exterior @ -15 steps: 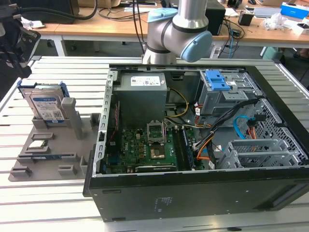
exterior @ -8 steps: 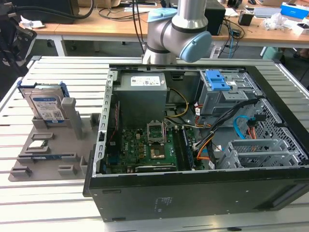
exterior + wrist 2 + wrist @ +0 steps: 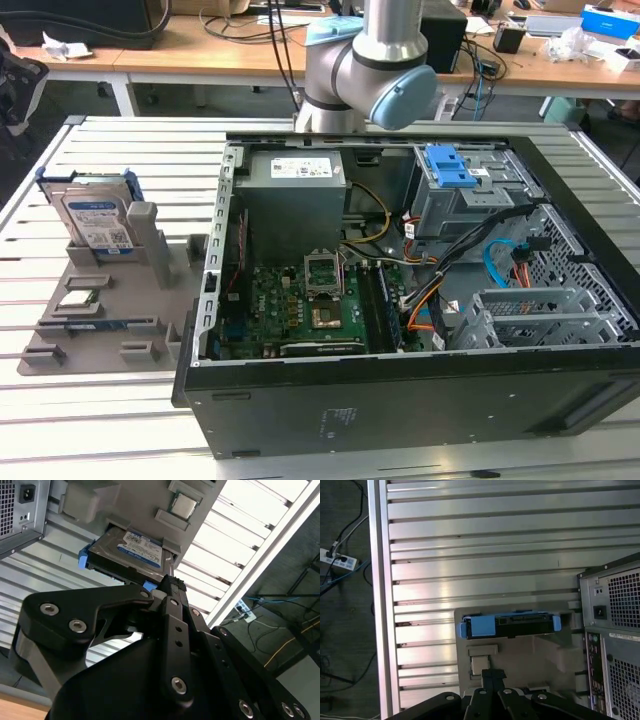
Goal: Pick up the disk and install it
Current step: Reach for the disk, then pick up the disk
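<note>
**Disk upright in its holder, gripper closed and empty**

Start at the exterior view's left edge of the slatted table [image 3: 120,140]. There you have the grey holder [image 3: 110,335], and the disk [image 3: 95,215] stands on edge in a slot at the holder's far corner, its label facing you and the blue frame around it. A grey post [image 3: 143,232] of the holder rises just beside the disk, on the side toward the computer. A small square chip [image 3: 80,297] lies flat nearer the holder's front edge.

The open computer case [image 3: 400,410] sits right against the holder, so its side wall stands between the disk and the inside. Within the case you pass the power supply [image 3: 295,195] and the circuit board [image 3: 300,300]. After those come the grey cage with a blue latch [image 3: 450,170] and a bare metal bay [image 3: 545,315]. Orange and blue cables [image 3: 500,265] cross between cage and bay.

The arm [image 3: 365,65] stands beyond the case's far edge. In both wrist views the gripper [image 3: 172,582] [image 3: 492,672] is closed on nothing and points down over the holder. It is clear of the disk [image 3: 135,555] [image 3: 512,626].
</note>
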Motion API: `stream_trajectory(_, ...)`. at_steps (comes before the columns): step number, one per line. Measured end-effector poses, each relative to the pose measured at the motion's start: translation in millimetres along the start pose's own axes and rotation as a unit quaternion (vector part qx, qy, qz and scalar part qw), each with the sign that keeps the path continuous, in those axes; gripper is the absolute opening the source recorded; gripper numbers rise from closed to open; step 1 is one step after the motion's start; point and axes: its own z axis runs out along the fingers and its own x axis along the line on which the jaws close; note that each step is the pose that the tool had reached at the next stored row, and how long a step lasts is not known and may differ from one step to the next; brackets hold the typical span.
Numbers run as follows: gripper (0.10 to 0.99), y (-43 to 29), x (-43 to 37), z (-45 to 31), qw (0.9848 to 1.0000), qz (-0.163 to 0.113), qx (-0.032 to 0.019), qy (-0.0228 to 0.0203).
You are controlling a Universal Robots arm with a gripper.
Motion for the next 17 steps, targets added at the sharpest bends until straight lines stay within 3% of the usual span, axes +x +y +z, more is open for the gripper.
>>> stream_trajectory(17,0.106,0.0,0.7,-0.1,1.0000,-0.008,-0.0002,0.0004)
